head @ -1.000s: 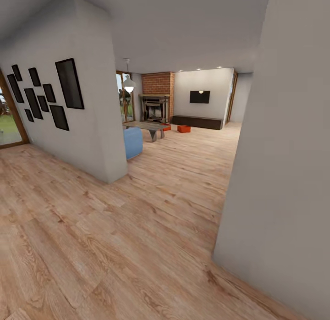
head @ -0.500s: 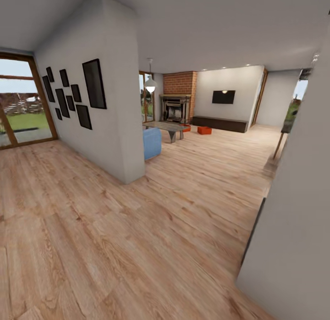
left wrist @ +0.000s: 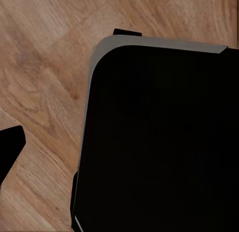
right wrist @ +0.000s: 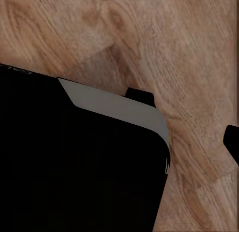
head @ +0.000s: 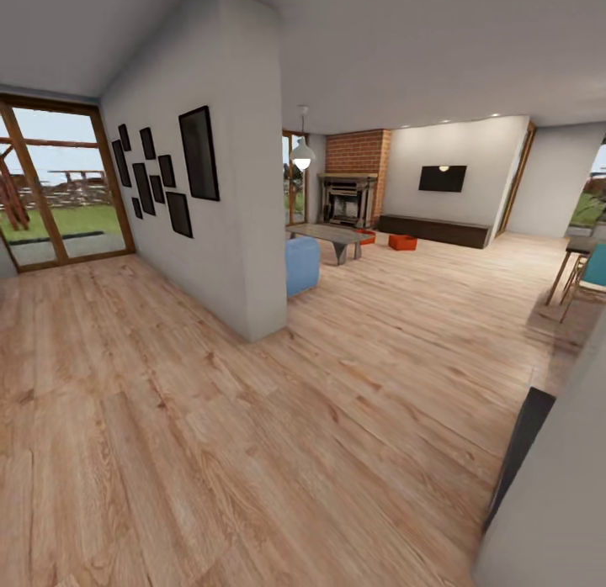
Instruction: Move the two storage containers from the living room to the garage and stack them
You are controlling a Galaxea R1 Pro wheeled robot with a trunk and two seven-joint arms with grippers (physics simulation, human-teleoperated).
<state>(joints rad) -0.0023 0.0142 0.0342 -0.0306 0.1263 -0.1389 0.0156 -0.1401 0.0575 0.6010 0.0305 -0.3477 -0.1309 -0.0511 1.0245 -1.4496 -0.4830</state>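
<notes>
Far left: glazed wood-framed door [head: 59,183] onto grass. Next, white partition wall [head: 240,192] with black picture frames [head: 168,179], outer corner ending near mid-frame. Wood-plank floor [head: 252,452] open and wide between that corner and the grey wall edge [head: 555,503] at near right; dark panel [head: 518,452] set against that edge.

Past the corner: blue sofa end [head: 301,266] just beside the wall, grey table [head: 330,234] behind it, pendant lamp [head: 302,154] above. Brick fireplace [head: 353,183] at the back, black TV [head: 443,178] on the white rear wall, low dark bench [head: 433,230] under it.

Two storage containers on the far floor: one [head: 365,235] partly hidden behind the table near the fireplace, other [head: 402,242] just right of it, apart, in front of the bench. Both well away from the robot, clear lane of floor leading to them.

Right edge: wooden table leg and teal chair [head: 589,272] by a window.

Left wrist view: black rounded robot body panel [left wrist: 159,142] over planks, one dark fingertip [left wrist: 9,147] at the frame edge. Right wrist view: same kind of panel [right wrist: 74,162], dark fingertip [right wrist: 233,142] at the edge. Both arms pointing down close to the body. Opening of either gripper: cannot tell. Nothing seen between the fingers.
</notes>
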